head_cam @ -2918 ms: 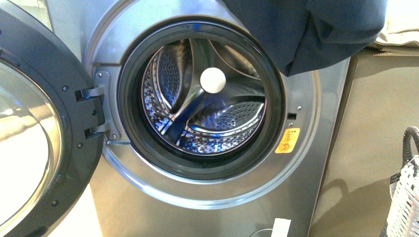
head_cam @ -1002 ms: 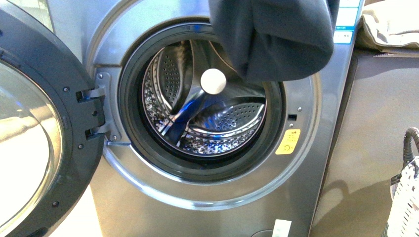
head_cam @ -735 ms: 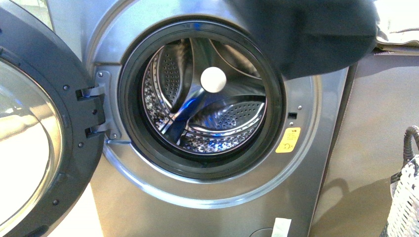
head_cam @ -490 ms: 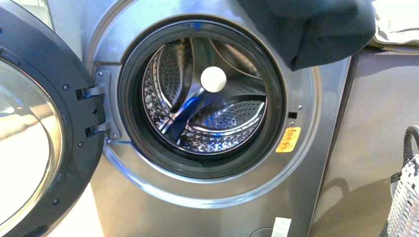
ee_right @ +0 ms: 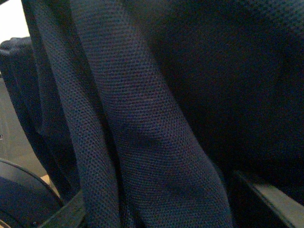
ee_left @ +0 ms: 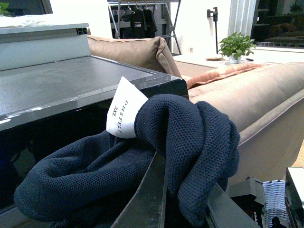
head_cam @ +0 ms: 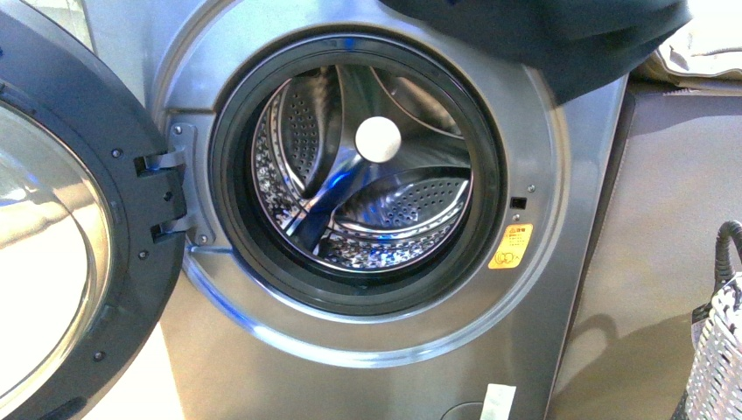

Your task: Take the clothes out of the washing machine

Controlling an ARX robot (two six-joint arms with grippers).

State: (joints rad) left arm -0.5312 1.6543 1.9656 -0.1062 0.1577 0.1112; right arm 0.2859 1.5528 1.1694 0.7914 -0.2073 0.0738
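The navy garment (head_cam: 560, 44) is held higher than half a second ago, right of and above the empty washing machine (head_cam: 367, 367) opening. It is clamped by the left gripper (ee_left: 185, 187). The right gripper (ee_right: 161, 213) is smothered in fabric, so its jaws cannot be judged.

This looks like a home's living space; a grey front-loading washing machine (head_cam: 262, 367) stands with its porthole door (head_cam: 131, 262) swung open, hard against beige upholstery; a woven basket (head_cam: 719, 350) sits just beside it; the left wrist view shows a tan sofa (ee_left: 266, 99) with plump cushions, a potted plant (ee_left: 236, 46) on a pale ledge, and dark garments hanging on a rail (ee_left: 140, 19).
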